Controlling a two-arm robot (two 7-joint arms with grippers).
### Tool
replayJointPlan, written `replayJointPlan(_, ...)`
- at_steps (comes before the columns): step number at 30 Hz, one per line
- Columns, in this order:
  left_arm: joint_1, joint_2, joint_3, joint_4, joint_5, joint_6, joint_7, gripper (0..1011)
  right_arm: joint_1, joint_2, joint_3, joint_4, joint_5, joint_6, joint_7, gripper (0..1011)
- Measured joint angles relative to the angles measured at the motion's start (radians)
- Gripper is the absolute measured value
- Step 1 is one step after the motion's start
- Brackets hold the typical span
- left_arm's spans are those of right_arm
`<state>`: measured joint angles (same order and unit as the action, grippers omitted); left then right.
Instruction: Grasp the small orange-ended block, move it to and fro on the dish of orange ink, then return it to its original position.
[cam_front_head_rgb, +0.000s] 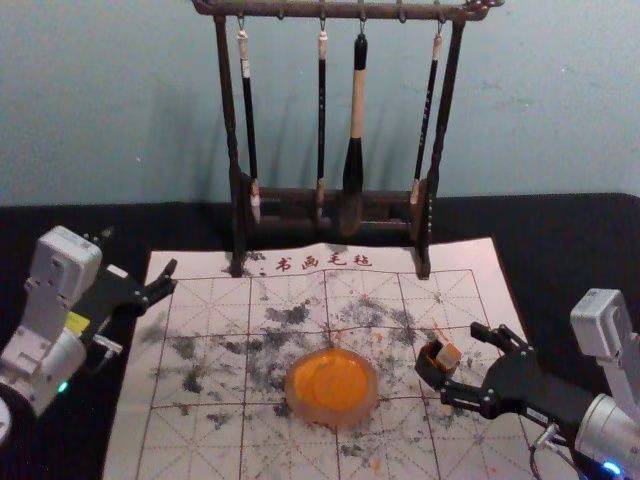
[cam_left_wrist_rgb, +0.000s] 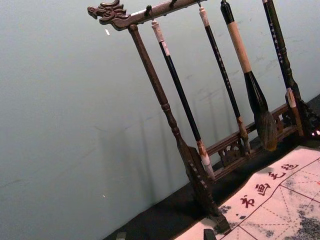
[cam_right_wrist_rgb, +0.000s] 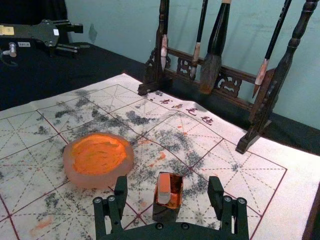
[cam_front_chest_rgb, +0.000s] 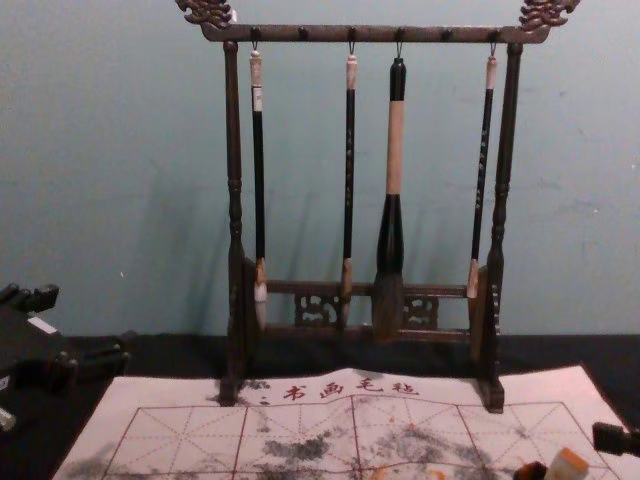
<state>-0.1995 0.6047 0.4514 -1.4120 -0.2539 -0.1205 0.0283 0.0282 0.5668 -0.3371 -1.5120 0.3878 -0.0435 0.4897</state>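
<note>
Two open fingers on the right gripper (cam_right_wrist_rgb: 167, 186) are lining up on either side of the small orange-ended block (cam_right_wrist_rgb: 164, 189), with nothing held. Calling the ink dish (cam_right_wrist_rgb: 99, 159) the clock centre in the head view, the block is sitting near 3 o'clock, poking up out of a little dark box (cam_right_wrist_rgb: 165, 214). I'm guessing it's going to be handling light and pretty stiff, more likely to twist than squash, and the orange smears around it are probably making it a bit slippery. I'd be going for the pale sides below the orange end, square on, without pinching the box too. Next job is looking like a gentle close and then a straight lift, since the box rim is hugging the block and could be snagging it. Ink-stained mat (cam_front_head_rgb: 402, 410) is lying between box and dish, so the slide toward 9 o'clock is looking easy; just be clearing the raised dish rim. The brush rack (cam_front_head_rgb: 424, 262) is planting a foot at 1 o'clock, so I'd be avoiding wide swings there. Left gripper (cam_front_head_rgb: 172, 277) is idling at 10 o'clock, fingers apart and empty.
</note>
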Motion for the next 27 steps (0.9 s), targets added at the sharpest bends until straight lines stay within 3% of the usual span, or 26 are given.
replayJointPlan(13,0.0,0.0,0.0,0.0,0.0,0.0,0.0,1001,0.001,0.001,-0.001,0.0,0.0,-0.001,-0.001,982)
replayJointPlan(21,0.0,0.0,0.0,0.0,0.0,0.0,0.0,1001,0.002,0.001,-0.002,0.001,0.0,-0.002,-0.002,811)
replayJointPlan(27,0.0,0.0,0.0,0.0,0.0,0.0,0.0,1001,0.002,0.001,-0.002,0.001,0.0,-0.002,-0.002,621)
